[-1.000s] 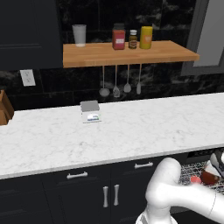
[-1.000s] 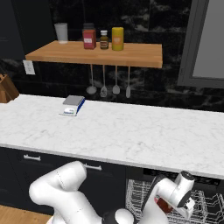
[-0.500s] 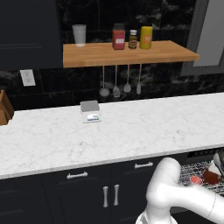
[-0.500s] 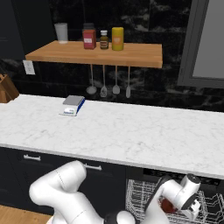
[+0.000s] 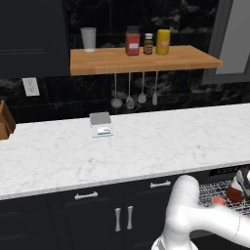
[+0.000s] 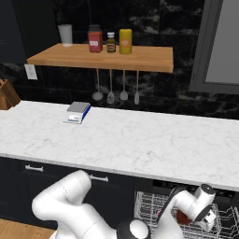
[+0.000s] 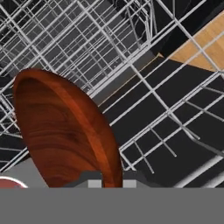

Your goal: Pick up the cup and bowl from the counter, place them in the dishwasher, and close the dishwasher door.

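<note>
My gripper (image 7: 112, 182) is shut on the rim of the reddish-brown wooden bowl (image 7: 65, 131), which it holds on edge over the dishwasher's silvery wire rack (image 7: 131, 52). From the base, the hand (image 6: 201, 206) and the bowl (image 6: 183, 217) sit low in the rack (image 6: 149, 210), under the white marble counter (image 6: 140, 140). A small red cup (image 5: 218, 200) lies in the rack beside the bowl (image 5: 235, 195), and a red edge of the cup (image 7: 6, 183) shows at the lower left of the hand view.
A small scale (image 5: 100, 125) stands on the counter (image 5: 146, 141) and a knife block (image 5: 5, 124) at its left end. A wooden shelf (image 5: 141, 59) carries jars, with utensils (image 5: 129, 100) hanging below. Dark cabinets with silver handles (image 5: 122, 217) lie left of the rack.
The hand with the bowl has moved a little to the right in the rack. Everything else stands as before.
</note>
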Controlling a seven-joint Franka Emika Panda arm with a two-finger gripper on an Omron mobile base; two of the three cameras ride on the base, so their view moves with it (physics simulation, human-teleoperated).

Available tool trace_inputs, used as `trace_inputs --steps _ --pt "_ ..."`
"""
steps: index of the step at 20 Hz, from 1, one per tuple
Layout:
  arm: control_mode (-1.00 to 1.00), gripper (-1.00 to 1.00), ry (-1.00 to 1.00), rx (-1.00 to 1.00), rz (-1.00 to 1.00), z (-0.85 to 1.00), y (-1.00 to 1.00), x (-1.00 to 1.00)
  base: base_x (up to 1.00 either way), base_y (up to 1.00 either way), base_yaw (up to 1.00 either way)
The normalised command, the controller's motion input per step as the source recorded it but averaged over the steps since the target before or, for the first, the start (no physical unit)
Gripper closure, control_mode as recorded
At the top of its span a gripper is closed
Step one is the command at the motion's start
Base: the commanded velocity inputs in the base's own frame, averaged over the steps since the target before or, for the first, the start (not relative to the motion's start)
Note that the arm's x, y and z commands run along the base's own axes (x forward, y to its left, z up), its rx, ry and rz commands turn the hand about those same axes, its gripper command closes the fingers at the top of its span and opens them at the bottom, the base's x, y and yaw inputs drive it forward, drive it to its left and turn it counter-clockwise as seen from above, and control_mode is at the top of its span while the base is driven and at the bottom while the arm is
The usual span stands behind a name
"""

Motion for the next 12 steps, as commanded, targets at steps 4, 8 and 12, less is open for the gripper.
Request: trace_inputs --steps 4,8,12 --pt "-1.00 1.00 0.00 0.00 -0.03 -0.51 -0.13 0.17 0.00 0.00 0.00" --pt "-1.00 1.00 0.00 0.00 -0.01 -0.59 -0.08 0.00 0.00 0.00 0.00" --pt "-1.00 1.00 0.00 0.00 0.00 -0.55 -0.03 0.02 0.00 0.00 0.00"
